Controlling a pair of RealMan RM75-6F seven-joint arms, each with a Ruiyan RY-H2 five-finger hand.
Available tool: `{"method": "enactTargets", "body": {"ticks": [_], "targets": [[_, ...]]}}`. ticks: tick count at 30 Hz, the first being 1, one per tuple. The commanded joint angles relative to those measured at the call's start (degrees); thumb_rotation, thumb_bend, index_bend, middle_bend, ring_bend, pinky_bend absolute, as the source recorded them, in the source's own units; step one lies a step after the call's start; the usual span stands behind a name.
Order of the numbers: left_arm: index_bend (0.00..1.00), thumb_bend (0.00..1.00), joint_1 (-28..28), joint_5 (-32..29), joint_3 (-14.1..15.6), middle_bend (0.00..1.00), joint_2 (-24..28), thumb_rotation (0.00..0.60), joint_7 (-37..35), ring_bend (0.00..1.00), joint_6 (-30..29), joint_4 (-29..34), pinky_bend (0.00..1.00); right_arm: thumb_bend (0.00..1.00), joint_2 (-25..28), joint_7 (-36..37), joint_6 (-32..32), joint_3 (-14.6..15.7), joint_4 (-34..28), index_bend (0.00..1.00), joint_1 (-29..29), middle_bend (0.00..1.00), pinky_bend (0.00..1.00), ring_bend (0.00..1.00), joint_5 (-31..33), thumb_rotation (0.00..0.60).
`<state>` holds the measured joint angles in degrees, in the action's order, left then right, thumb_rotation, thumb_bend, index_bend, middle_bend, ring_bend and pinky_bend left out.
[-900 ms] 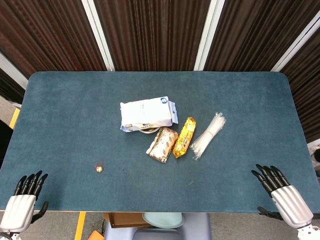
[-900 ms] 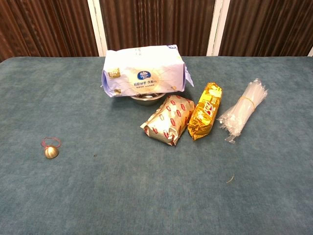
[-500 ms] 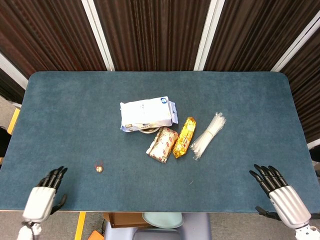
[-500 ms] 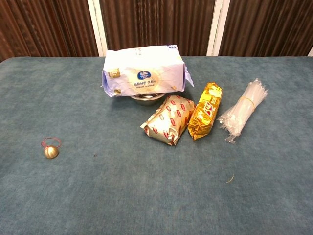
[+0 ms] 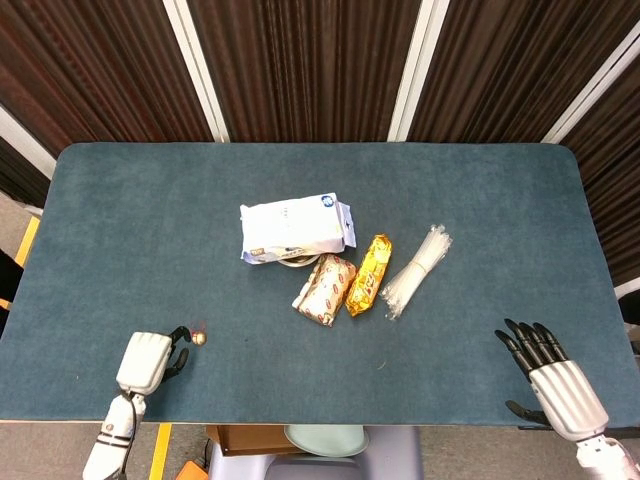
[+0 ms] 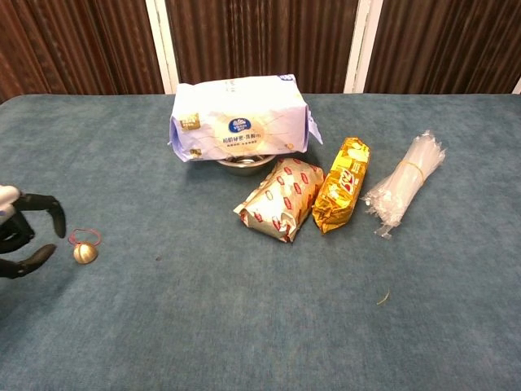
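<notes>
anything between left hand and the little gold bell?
Nothing: bare teal cloth separates the left hand from the gold bell, clearest in the chest view.

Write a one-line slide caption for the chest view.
Left hand with curled fingers beside a small gold bell on the blue table, not touching it; snack packets lie mid-table.

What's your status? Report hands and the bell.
Left robot hand open beside small brass bell with red loop, not touching. Right robot hand open, at table edge. Nothing between left hand and bell.
</notes>
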<state>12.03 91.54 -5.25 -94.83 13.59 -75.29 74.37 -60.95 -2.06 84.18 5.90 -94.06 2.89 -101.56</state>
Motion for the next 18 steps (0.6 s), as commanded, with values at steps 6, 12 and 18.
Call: {"method": "enactTargets", "body": {"ticks": [6, 12, 18], "targets": [[0.54, 0.44, 3.21, -2.03, -1.09, 1.00, -4.70, 0.600, -0.76, 1.00, 0.98, -6.95, 1.00, 0.21, -0.90, -2.35, -2.88, -0.67, -0.75, 0.00, 1.07, 0.00, 0.00, 0.00, 2.43, 0.600], [0.54, 0.44, 4.13, -2.69, -0.84, 1.00, -5.59, 0.600, -1.20, 1.00, 0.74, -8.69, 1.00, 0.21, -1.04, -2.98, -2.98, -0.83, -1.11, 0.00, 1.08, 0.00, 0.00, 0.00, 3.11, 0.600], [0.53, 0.44, 4.50, -3.31, -0.03, 1.00, -5.72, 0.600, -0.63, 1.00, 0.80, -8.84, 1.00, 0.21, -1.03, -2.87, -2.69, -0.85, -1.19, 0.00, 1.00, 0.00, 0.00, 0.00, 3.34, 0.600]]}}
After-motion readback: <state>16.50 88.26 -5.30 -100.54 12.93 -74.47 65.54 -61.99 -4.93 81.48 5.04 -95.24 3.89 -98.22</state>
